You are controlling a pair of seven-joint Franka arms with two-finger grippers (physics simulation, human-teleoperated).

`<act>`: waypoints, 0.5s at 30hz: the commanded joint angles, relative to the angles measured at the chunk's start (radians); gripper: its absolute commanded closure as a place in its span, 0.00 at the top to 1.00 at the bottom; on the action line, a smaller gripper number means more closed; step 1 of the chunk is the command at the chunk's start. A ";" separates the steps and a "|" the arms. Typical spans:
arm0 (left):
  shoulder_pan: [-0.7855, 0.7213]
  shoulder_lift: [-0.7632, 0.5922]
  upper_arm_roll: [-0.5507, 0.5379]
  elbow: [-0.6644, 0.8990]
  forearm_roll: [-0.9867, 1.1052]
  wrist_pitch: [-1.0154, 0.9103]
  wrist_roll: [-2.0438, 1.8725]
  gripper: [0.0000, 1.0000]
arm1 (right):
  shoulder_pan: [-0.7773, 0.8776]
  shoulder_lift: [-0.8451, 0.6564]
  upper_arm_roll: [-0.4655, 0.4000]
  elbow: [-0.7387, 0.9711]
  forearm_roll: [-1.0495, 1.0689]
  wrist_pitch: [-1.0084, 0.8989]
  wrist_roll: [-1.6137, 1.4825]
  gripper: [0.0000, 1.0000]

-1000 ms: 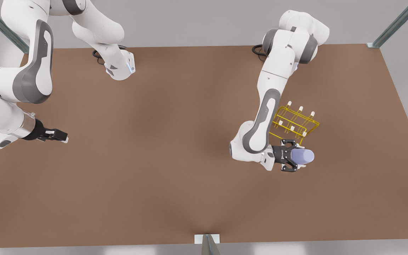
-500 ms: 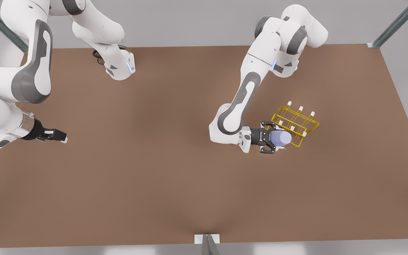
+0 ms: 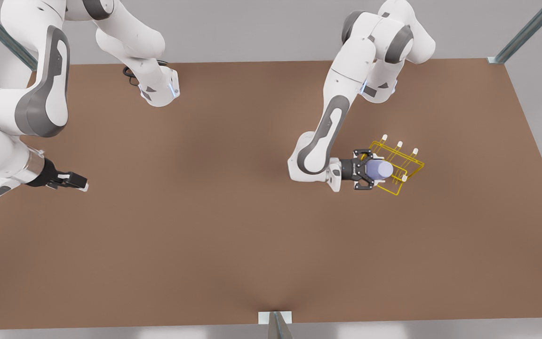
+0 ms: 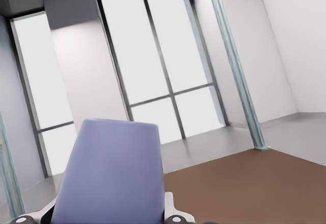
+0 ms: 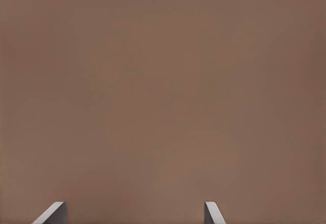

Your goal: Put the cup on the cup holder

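Two white arms are seen over a brown table, which is bordered by grey floor and metal posts at its corners. The arm on the front view's left is held low over the table's left edge and waits there; its wrist is angled toward the table's middle. The right gripper is carried at that arm's tip, and in the right wrist view its fingertips are seen spread wide apart over bare table, nothing between them.

The arm on the front view's right is reached from the far edge down toward the table's right half. The left gripper is carried there, turned sideways so that it points toward the front view's right. The cup is pinched between its fingers, lying roughly level, with its flat closed end away from the wrist. In the left wrist view the cup is seen tapering away from the camera, with tall windows behind it.

The holder, a yellow wire rack with white-tipped pegs, is set on the table's right half. The cup is seen overlapping the holder's left end in the front view; whether it touches a peg cannot be told.
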 commanded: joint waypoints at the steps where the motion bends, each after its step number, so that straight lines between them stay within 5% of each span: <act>1: 0.000 -0.003 0.001 -0.020 0.006 0.022 -0.145 0.76 | 0.000 -0.002 0.000 0.000 0.000 0.006 0.000 1.00; 15: -0.045 -0.051 -0.009 -0.161 -0.006 0.036 -0.244 0.76 | 0.002 -0.005 0.000 0.002 0.000 0.003 0.002 1.00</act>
